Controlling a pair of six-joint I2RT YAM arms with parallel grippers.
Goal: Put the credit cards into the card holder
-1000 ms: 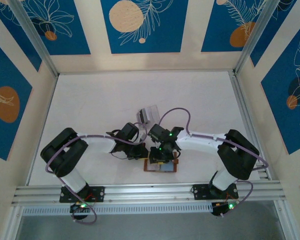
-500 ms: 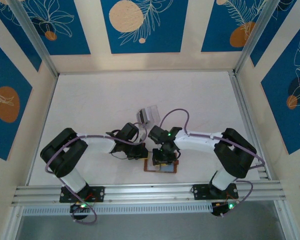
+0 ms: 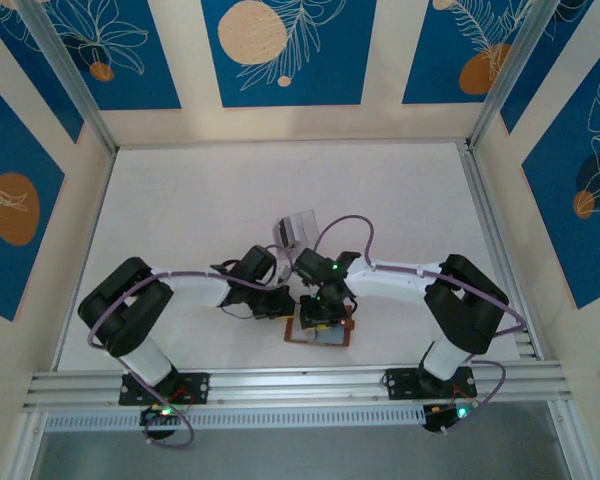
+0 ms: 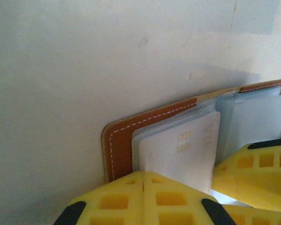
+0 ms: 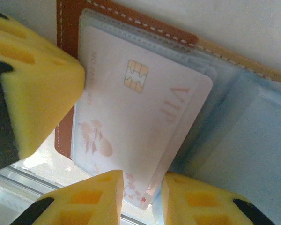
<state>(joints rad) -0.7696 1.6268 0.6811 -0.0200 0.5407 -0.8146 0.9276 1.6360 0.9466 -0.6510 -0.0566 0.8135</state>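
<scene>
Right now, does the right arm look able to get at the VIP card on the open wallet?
Probably yes. The jaws of the right gripper stand apart over one edge of the VIP card, with the card's corner between. The left gripper, shut, sits at the brown wallet edge to one side, out of that path.

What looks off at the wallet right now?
The white VIP credit card lies slightly askew on the open card holder: tilted against the stitched edge, its lower corner poking past the leather between the fingers of the right tool. Nothing else stands out.
</scene>
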